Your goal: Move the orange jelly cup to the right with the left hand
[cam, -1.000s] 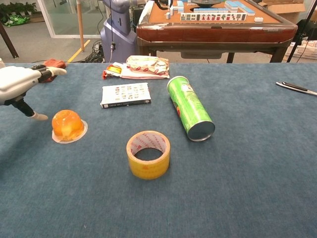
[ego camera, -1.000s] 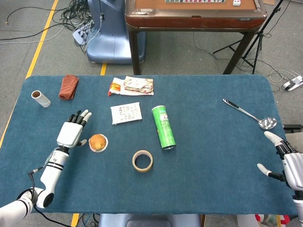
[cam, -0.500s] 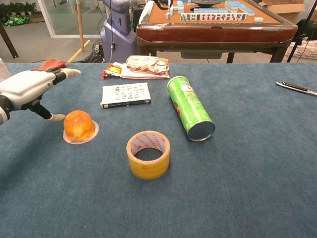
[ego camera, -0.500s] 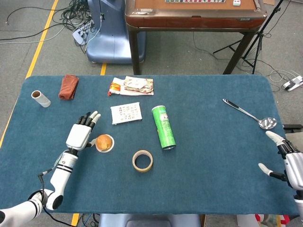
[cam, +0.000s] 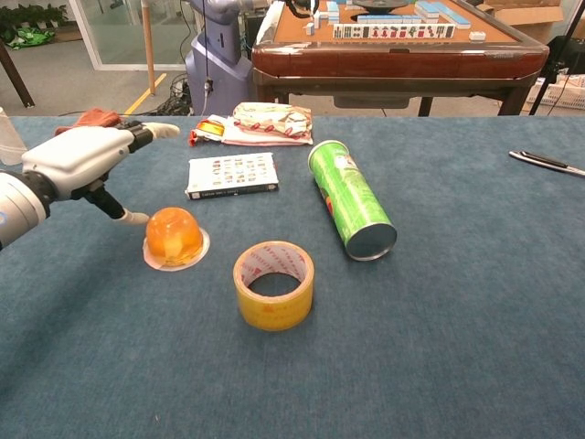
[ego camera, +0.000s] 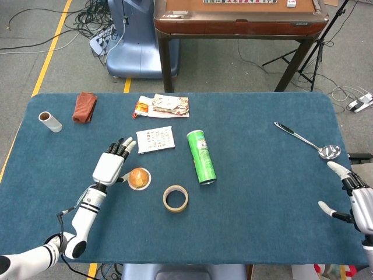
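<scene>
The orange jelly cup [ego camera: 138, 178] [cam: 174, 238] sits upside down on its white lid rim, just left of the yellow tape roll. My left hand [ego camera: 111, 165] [cam: 87, 155] is flat and open beside it on the left, fingers stretched forward, with the thumb [cam: 128, 215] touching the cup's left side. My right hand [ego camera: 352, 195] rests open at the table's far right edge, holding nothing; it does not show in the chest view.
A yellow tape roll [ego camera: 175, 198] [cam: 273, 284] lies right of the cup. A green chip can [ego camera: 201, 157] [cam: 351, 198] lies on its side beyond it. A card box [ego camera: 155, 139], snack packets [ego camera: 163, 106], a red cloth [ego camera: 85, 107], a small roll [ego camera: 50, 121] and a spoon [ego camera: 309, 142] lie further off.
My left hand has swept to the right, pushing the jelly cup along the cloth toward the tape roll. The right hand has stayed where it was.
</scene>
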You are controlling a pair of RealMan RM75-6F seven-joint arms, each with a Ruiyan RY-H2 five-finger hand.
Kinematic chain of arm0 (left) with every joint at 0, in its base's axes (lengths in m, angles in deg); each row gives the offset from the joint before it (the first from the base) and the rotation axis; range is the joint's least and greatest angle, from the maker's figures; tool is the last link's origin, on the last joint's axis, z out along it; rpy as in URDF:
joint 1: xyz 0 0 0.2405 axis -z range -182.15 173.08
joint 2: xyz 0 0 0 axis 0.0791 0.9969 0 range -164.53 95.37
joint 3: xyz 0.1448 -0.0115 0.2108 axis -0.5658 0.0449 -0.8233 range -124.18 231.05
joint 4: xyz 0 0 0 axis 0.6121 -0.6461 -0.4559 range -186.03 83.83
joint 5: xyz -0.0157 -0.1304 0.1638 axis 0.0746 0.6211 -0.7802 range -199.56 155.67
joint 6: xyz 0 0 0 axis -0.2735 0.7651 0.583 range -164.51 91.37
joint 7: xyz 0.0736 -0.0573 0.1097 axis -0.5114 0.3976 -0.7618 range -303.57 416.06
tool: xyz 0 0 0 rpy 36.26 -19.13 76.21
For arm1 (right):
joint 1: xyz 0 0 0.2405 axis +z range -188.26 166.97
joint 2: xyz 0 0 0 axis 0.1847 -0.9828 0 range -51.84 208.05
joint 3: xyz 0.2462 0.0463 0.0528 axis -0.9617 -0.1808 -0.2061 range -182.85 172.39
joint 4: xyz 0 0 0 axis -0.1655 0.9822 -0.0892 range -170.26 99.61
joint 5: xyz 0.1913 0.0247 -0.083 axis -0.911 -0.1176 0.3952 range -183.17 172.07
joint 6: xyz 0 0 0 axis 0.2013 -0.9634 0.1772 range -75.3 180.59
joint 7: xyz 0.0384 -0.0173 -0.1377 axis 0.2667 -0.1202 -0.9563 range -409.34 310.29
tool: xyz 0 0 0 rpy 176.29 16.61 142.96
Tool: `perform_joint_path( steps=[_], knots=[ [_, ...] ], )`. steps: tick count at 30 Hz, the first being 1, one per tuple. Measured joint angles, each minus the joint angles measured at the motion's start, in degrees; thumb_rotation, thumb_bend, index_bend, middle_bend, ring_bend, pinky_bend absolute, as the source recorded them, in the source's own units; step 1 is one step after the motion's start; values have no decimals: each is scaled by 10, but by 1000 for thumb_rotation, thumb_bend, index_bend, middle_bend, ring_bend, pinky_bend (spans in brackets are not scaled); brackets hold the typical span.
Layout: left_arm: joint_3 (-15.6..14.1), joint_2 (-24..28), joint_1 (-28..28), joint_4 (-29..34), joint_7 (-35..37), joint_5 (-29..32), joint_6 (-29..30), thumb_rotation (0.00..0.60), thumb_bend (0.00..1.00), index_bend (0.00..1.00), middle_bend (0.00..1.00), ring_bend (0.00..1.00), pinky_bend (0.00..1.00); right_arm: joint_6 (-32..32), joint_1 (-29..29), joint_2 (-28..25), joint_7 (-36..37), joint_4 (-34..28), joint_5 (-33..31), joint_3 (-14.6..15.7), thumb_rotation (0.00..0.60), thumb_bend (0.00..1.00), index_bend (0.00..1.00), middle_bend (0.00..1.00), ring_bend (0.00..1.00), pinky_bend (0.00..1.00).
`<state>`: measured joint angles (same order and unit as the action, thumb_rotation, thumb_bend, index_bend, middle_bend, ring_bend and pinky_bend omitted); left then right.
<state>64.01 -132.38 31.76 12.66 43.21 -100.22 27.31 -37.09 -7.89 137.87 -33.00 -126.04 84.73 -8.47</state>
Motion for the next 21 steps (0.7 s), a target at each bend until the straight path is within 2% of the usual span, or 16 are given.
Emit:
perform_joint_path(
  steps=[10,21],
  knots=[
    [6,-6,13,48,-55,12,0,600,0,0,0,0,127,-2,-1,-4,12,1,-2,-2,600,120,152,198,185,464],
    [-10,30,-4,102,-105,37,2,600,0,0,0,0,127,-9,-4,-8,22,2,3,-2,600,120,152,198,185,464]
  ],
)
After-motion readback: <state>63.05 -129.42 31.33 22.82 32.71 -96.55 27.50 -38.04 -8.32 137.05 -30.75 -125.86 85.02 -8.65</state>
